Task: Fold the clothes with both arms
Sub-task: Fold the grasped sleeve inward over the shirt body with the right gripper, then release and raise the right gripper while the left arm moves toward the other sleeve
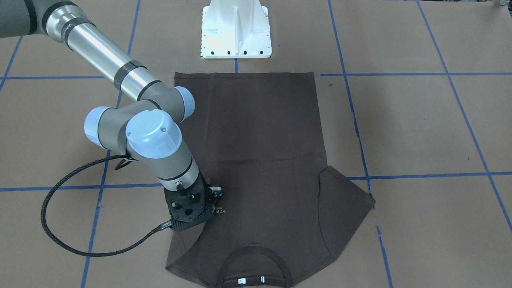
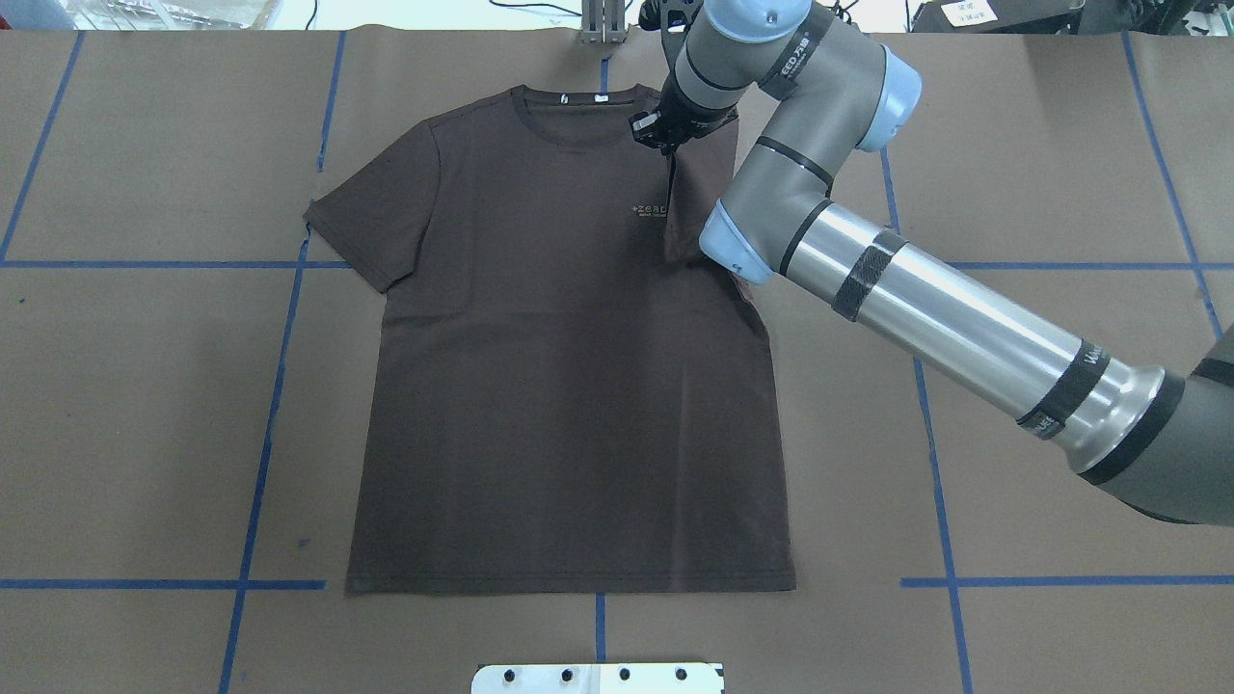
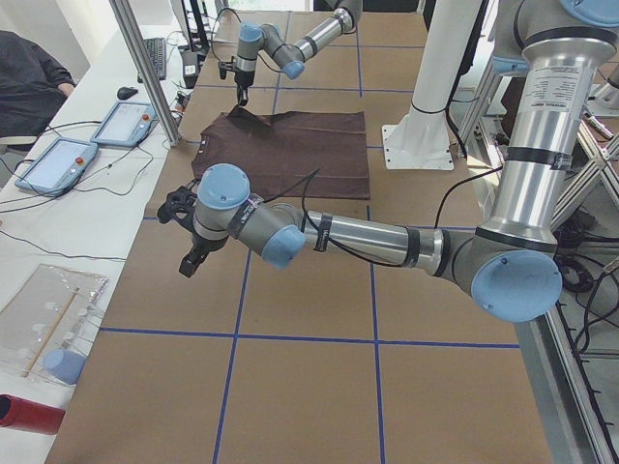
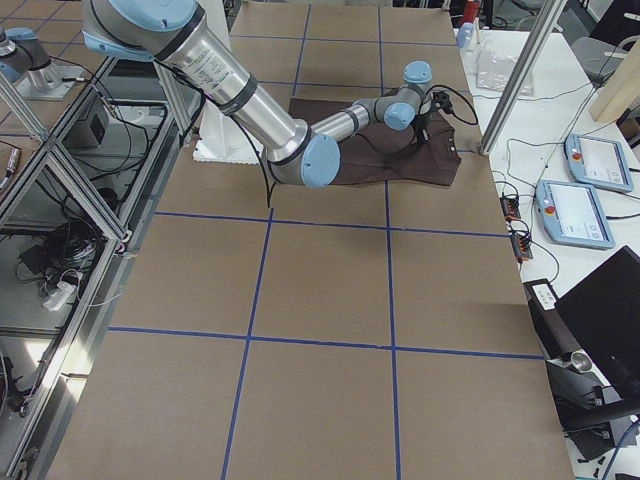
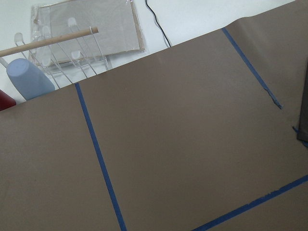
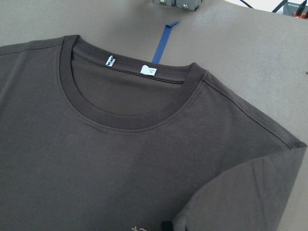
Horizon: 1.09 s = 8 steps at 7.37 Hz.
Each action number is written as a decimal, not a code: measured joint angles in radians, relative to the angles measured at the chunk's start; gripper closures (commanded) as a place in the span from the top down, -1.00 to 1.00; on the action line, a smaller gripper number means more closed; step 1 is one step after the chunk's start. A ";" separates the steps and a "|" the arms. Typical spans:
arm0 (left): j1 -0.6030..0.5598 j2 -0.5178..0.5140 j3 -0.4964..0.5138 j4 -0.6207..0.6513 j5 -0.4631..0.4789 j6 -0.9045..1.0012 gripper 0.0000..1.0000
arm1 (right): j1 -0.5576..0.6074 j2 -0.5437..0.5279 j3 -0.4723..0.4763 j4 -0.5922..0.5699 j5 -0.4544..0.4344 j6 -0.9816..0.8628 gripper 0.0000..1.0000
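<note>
The black two-finger right end effector (image 2: 658,133) is held above the dark brown short-sleeved T-shirt (image 2: 559,386) beside its collar (image 6: 130,122) and appears closed on the sleeve (image 6: 250,192) folded over the chest. The shirt lies flat, front up, on the brown paper-covered worktop (image 2: 1060,386). Quantities: one shirt, two white neck labels (image 6: 149,70), one pale logo (image 2: 649,209). The left end effector (image 3: 187,266) hangs well apart; its opening cannot be determined.
</note>
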 measured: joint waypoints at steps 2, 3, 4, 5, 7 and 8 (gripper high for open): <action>0.000 -0.003 -0.005 -0.001 0.000 -0.030 1.00 | -0.005 -0.001 -0.004 0.013 -0.009 0.002 1.00; 0.000 -0.006 -0.004 -0.001 -0.001 -0.042 1.00 | -0.004 -0.001 -0.004 0.014 -0.009 0.016 1.00; 0.010 -0.017 -0.005 -0.002 0.000 -0.080 1.00 | 0.000 0.001 -0.002 0.013 0.008 0.050 1.00; 0.046 -0.037 -0.007 -0.017 0.007 -0.172 1.00 | 0.018 -0.004 0.009 -0.001 0.063 0.088 1.00; 0.186 -0.068 -0.011 -0.110 0.098 -0.443 1.00 | 0.084 -0.059 0.141 -0.187 0.206 0.117 1.00; 0.267 -0.083 -0.010 -0.154 0.180 -0.582 1.00 | 0.111 -0.105 0.254 -0.324 0.236 0.113 1.00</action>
